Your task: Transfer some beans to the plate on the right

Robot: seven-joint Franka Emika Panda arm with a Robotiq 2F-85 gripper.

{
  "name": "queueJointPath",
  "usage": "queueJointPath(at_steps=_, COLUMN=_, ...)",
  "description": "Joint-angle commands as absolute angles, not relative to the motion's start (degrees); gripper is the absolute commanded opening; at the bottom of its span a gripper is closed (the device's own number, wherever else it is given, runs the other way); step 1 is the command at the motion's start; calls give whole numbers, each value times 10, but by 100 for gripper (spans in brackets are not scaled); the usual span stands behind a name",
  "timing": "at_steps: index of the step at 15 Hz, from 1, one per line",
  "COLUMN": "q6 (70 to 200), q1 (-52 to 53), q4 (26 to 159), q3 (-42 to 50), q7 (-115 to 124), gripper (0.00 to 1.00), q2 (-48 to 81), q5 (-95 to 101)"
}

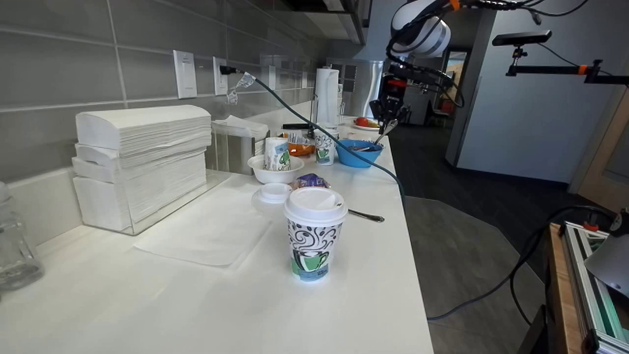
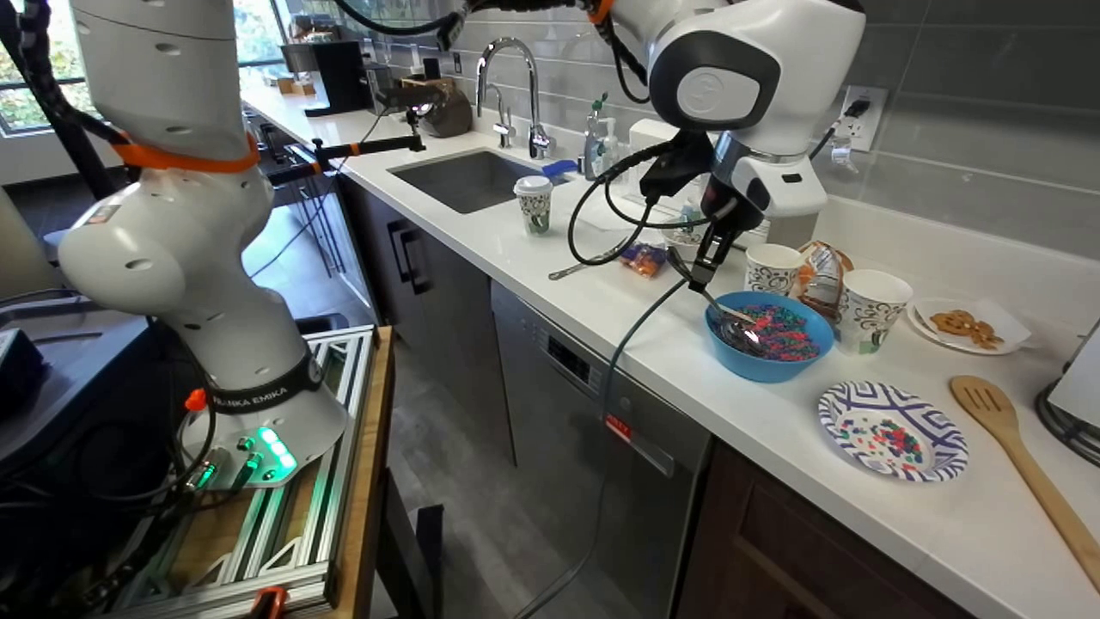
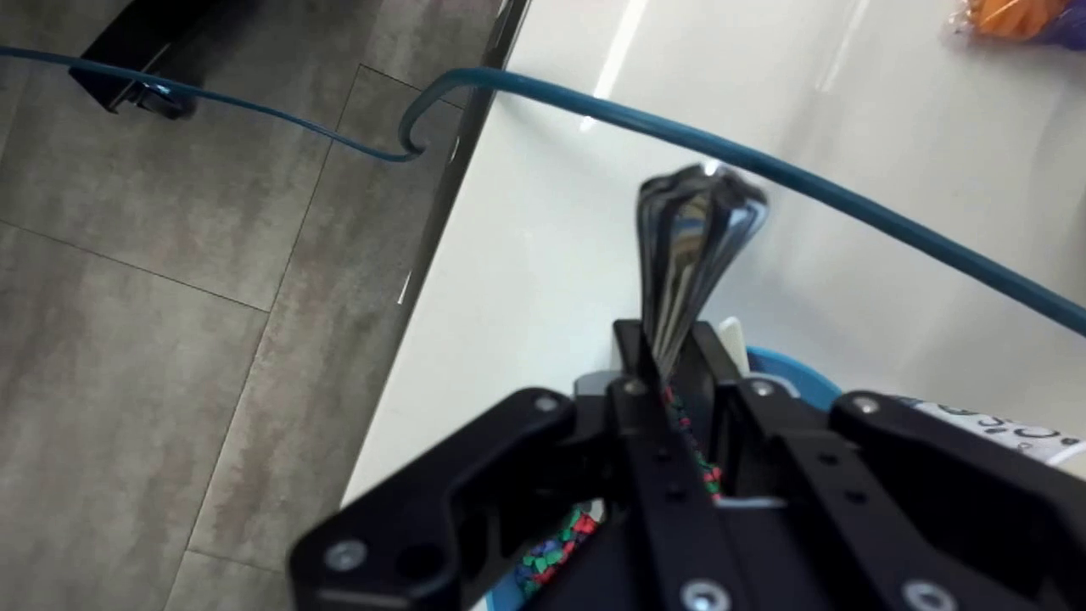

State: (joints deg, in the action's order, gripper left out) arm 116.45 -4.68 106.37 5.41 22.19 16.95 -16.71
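Wrist view shows my claw (image 3: 670, 348) reaching in from the bottom edge, its fingers (image 3: 632, 416) pinched tight on the handle of a metal spoon (image 3: 696, 221), the flared end jutting past the tips toward 12 o'clock. Just beyond that end I see a teal cable (image 3: 764, 165) cross at 1 o'clock, and slices of a bright blue bowl (image 3: 797, 373) show around and beneath the fingers. In both exterior views the claw points down above the bowl; in an exterior view I read its tips leaning toward 7 o'clock, with the spoon slanting away from them toward 5, its head inside the rim. Multicoloured beans (image 2: 786, 335) lie in the bowl; whether the spoon carries any I cannot tell. With the claw as my dial's centre there, the bowl sits close by at 4 o'clock, and farther out on the same line lies the plate (image 2: 941, 430), a shallow patterned paper one with a small scatter of beans in its middle. Past it at 4 is a wooden spatula (image 2: 1029, 457); two paper cups (image 2: 870, 314) stand at 3, a lidded cup (image 2: 534, 211) at 10. Overhead, between 12 and 1, my arm (image 2: 795, 94) bends and runs out through the top edge, while its base (image 2: 301, 425) stands off at 8.
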Motion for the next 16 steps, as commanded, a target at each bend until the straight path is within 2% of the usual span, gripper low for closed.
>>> queueJointPath(at_steps=1, q6=1138, q1=-51, q4=1016, q3=53, q7=235, gripper=4, q2=212, q5=-182)
queueJointPath(at_steps=16, q6=1101, q1=-65, q4=935, q3=47, q7=255, gripper=4, q2=300, q5=-254)
